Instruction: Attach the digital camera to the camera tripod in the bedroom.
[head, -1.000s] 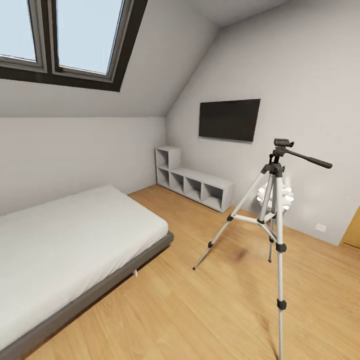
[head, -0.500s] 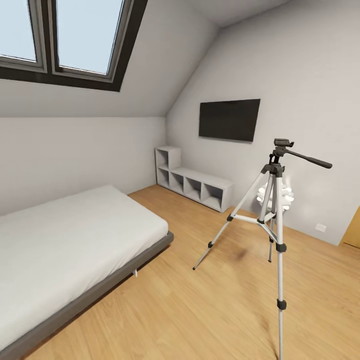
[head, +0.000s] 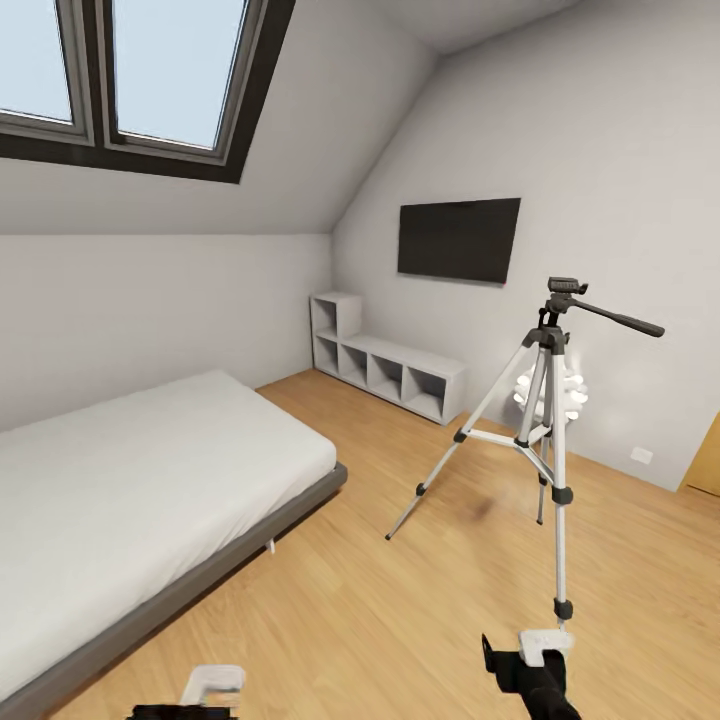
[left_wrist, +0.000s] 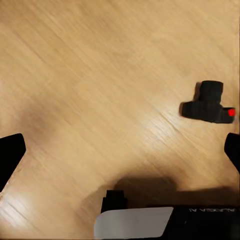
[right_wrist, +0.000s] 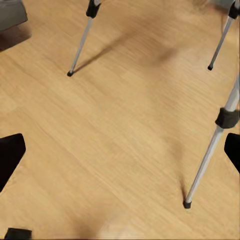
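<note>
A: The camera tripod (head: 548, 420) stands on the light wood floor (head: 400, 620): three silver-grey telescopic legs, black joints and feet, a black head with a long pan handle.

B: And the digital camera (left_wrist: 208, 103)?

A: It lies on bare floorboards in the left wrist view, small, matte black, with a stubby lens and a red button, apart from everything else.

B: What stands around?

A: A grey bed (head: 130, 500) fills the left side, a low white cubby shelf (head: 385, 365) runs along the far wall under the wall TV (head: 458, 238), and a small white object (head: 560, 392) sits behind the tripod.

B: The tools?

A: The left tool (left_wrist: 120, 150) and the right tool (right_wrist: 120, 150) are both spread wide over open floor; a tripod foot rests near the right one.
</note>
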